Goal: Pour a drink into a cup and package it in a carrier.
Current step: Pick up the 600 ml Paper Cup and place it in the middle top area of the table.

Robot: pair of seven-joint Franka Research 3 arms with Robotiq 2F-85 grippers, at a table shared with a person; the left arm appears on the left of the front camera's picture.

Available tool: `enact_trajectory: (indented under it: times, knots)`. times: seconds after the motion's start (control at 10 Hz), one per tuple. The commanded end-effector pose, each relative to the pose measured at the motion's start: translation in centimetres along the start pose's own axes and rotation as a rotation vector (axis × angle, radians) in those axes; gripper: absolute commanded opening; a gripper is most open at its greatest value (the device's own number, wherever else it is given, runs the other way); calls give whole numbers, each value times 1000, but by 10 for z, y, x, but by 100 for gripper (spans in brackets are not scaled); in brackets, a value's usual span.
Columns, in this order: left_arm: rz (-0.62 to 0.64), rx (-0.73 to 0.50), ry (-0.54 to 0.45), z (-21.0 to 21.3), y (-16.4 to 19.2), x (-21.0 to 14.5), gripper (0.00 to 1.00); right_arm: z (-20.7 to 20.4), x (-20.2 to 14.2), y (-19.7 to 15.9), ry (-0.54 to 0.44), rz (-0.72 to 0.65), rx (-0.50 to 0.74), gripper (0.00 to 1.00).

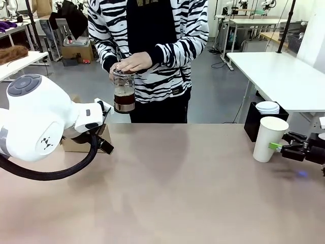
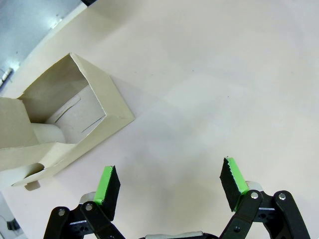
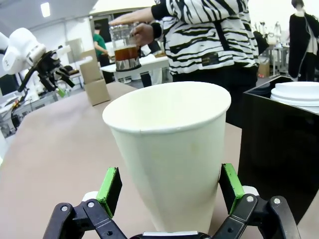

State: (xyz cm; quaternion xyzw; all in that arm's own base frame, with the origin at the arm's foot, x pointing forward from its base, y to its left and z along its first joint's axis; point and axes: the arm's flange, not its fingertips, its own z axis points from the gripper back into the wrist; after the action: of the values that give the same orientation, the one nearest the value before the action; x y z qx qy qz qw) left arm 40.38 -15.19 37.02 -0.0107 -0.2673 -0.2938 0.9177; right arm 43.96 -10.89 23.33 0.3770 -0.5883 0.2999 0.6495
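Cup (image 1: 270,138) stands upright on the table (image 1: 177,193) at the robot's right, between the spread jaws of the right gripper (image 1: 277,147). The green pads (image 3: 112,184) flank its lower wall, with nothing clamped; contact cannot be told. It is plain white paper, tapered to the base, with a rolled rim. The left gripper (image 2: 172,181) hangs released over bare tabletop near the brown carrier (image 2: 107,99). A person holds a jug (image 1: 124,94) of dark drink.
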Motion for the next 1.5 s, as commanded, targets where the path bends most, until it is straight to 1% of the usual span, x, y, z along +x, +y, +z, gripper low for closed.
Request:
enact_trajectory:
  times: [0.0,0.6,0.7,0.8,0.9,1.2,1.3,1.4]
  knots:
    - [0,-1,-1,0,0,0,100,-18,-7,-5,-13,32,-25,100]
    - [0,-1,-1,0,0,0,100,-41,-9,-14,-26,5,-41,100]
    - [0,-1,-1,0,0,0,100,-42,-10,-16,-28,12,-45,81]
    - [0,-1,-1,0,0,0,100,-40,-10,-16,-21,15,-33,80]
    - [0,-1,-1,0,0,0,100,-34,-9,-12,-27,-9,-13,80]
    - [0,-1,-1,0,0,0,100,-34,-10,-13,-27,-10,-13,80]
    - [0,-1,-1,0,0,0,100,-22,-1,-3,-36,-20,-15,80]
    - [0,-1,-1,0,0,0,100,-20,17,10,-28,-20,-24,80]
